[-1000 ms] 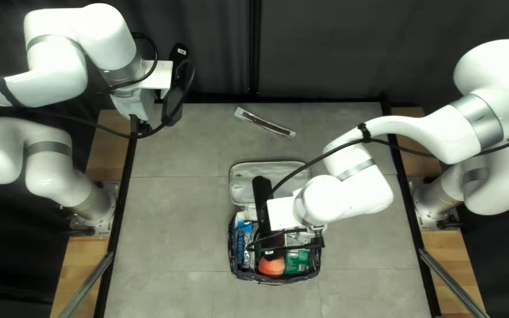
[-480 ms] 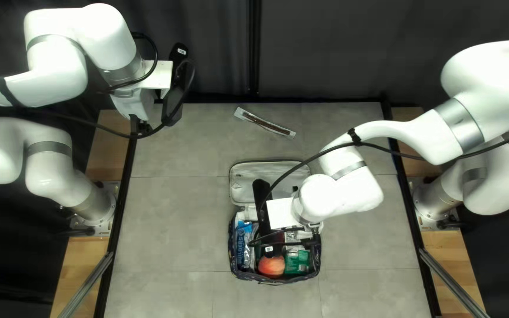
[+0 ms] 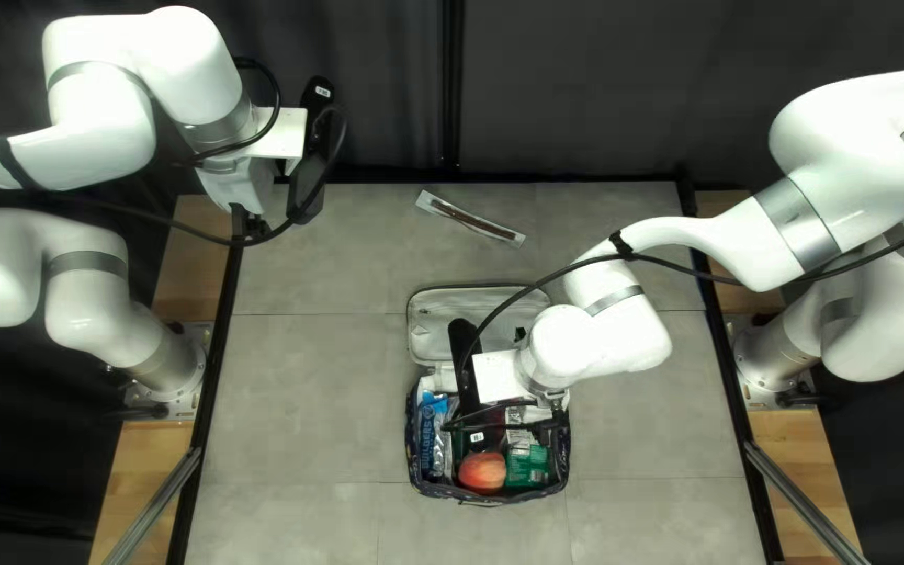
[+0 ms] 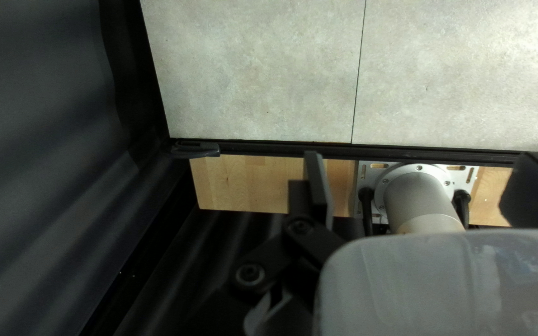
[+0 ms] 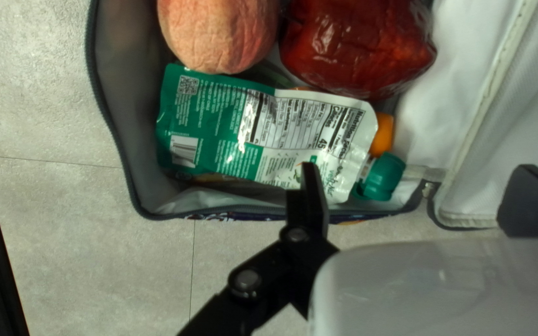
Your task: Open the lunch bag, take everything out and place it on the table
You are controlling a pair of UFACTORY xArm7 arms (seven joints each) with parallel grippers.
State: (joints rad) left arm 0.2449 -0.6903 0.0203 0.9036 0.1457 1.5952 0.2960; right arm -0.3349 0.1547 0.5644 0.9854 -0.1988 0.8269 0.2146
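Observation:
The lunch bag (image 3: 421, 463) lies unzipped at the middle of the table, its lid (image 3: 452, 314) folded back toward the far side. Inside lie a peach (image 3: 482, 471), a green pouch (image 3: 530, 464) and a blue bar wrapper (image 3: 430, 435). My right gripper (image 3: 503, 424) hovers open over the bag. In the right wrist view that gripper (image 5: 421, 196) stands above the bag's rim (image 5: 110, 107), over the green pouch (image 5: 250, 135) and its capped spout (image 5: 381, 177); beyond lie the peach (image 5: 217, 32) and a red wrapped item (image 5: 357, 46). My left gripper (image 3: 307, 180) hangs open and empty.
A long clear packet with a dark meat stick (image 3: 470, 218) lies on the far part of the table. In the left wrist view the open left gripper (image 4: 423, 186) looks down on the table's left edge (image 4: 343, 149) and the arm's base (image 4: 418, 200).
My right gripper has drifted a little toward the bag's lid and lower over the bag's contents, staying open. The left arm has not moved.

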